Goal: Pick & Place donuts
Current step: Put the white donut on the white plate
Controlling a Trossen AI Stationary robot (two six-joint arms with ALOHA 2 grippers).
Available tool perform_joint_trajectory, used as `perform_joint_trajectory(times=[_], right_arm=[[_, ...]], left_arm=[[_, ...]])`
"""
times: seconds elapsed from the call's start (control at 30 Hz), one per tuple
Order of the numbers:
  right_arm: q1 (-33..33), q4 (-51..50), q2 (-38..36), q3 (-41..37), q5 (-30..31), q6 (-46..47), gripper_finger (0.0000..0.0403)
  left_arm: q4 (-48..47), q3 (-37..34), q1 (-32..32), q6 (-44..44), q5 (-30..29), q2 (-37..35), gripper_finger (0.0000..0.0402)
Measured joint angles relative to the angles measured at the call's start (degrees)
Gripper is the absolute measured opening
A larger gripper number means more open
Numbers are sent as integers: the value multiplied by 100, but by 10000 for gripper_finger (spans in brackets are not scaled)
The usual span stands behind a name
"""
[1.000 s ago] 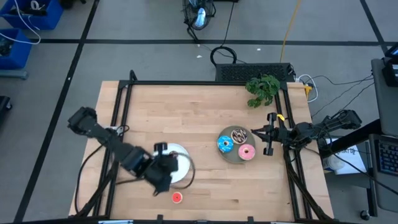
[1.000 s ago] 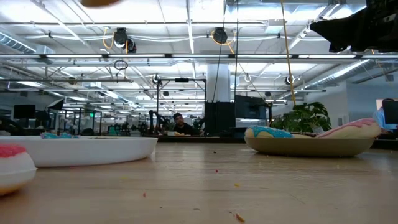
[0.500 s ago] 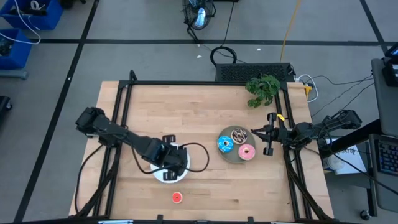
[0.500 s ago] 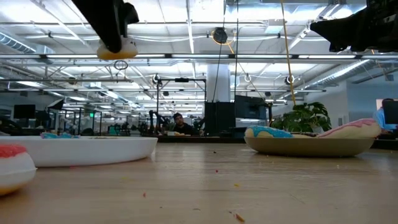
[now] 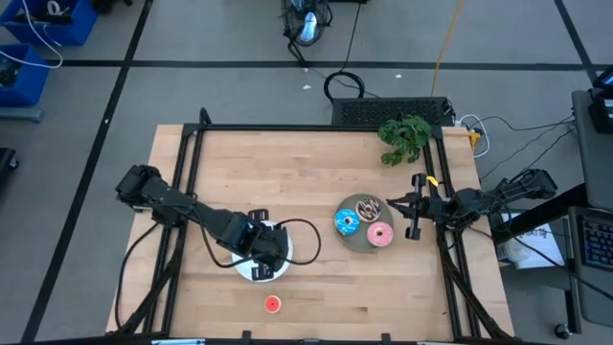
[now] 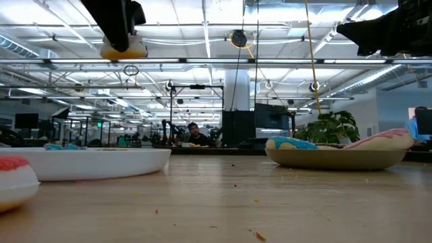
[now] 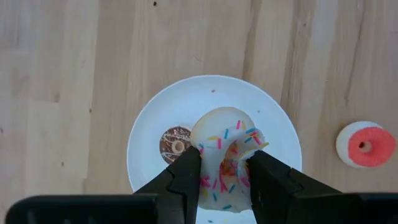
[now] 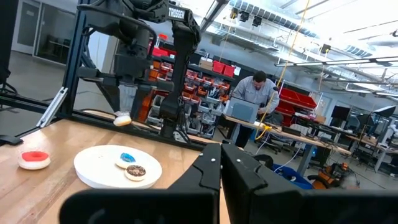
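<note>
Grasping a whitish-pink toy donut ring with coloured sprinkles [image 7: 225, 144] in the left gripper [image 7: 222, 180], fingers [image 7: 186, 177] clenched on its two sides. Held in the air above the round white plate [image 7: 146, 118], well clear of it in the low view [image 6: 123, 48], with the plate [image 6: 94, 162] down on the wooden table [image 5: 316, 163].

Lying on that plate: a tiny brown donut ring [image 7: 176, 142] and, in the right wrist view, a tiny blue donut ring [image 8: 127, 158] touching the brown one [image 8: 135, 171].

At 6 o'clock from the white plate [image 5: 281, 236], apart from it on the bare wood: a tiny red-topped donut ring [image 5: 273, 305].

At 3 o'clock from the white plate: a round grey plate [image 5: 356, 242] carrying the three larger rings, with the dark brown white-striped donut [image 5: 367, 207] at 12 o'clock on it, the blue-iced donut [image 5: 346, 223] at 9 o'clock and the pink-iced donut [image 5: 379, 234] at 4 o'clock.

Waiting just at 3 o'clock of the grey plate, near the table's edge: the right gripper [image 5: 414, 217], clenched on nothing, fingers pressed together [image 8: 221, 171].

At the table's 1 o'clock corner: a small green leafy plant [image 5: 404, 136].

Beyond the table, a person at a workbench [image 8: 254, 93].
</note>
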Motion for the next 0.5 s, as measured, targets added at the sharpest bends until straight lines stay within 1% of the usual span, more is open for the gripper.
perform_joint_trajectory(times=[0.13, 0.27, 0.33, 0.43, 0.5], right_arm=[[0, 0, 0, 2, 0, -21, 0], [0, 2, 0, 1, 0, -93, 0], [0, 2, 0, 1, 0, -90, 0], [0, 7, 0, 0, 0, -88, 0], [0, 7, 0, 0, 0, -88, 0]], left_arm=[[115, -51, 61, -225, -54, -3, 115], [644, -423, 171, -198, -87, -4, 115], [960, -664, 244, -206, 37, -4, 115], [1529, -1079, 368, -331, 439, -4, 115], [1951, -1372, 425, -337, 529, -4, 115]])
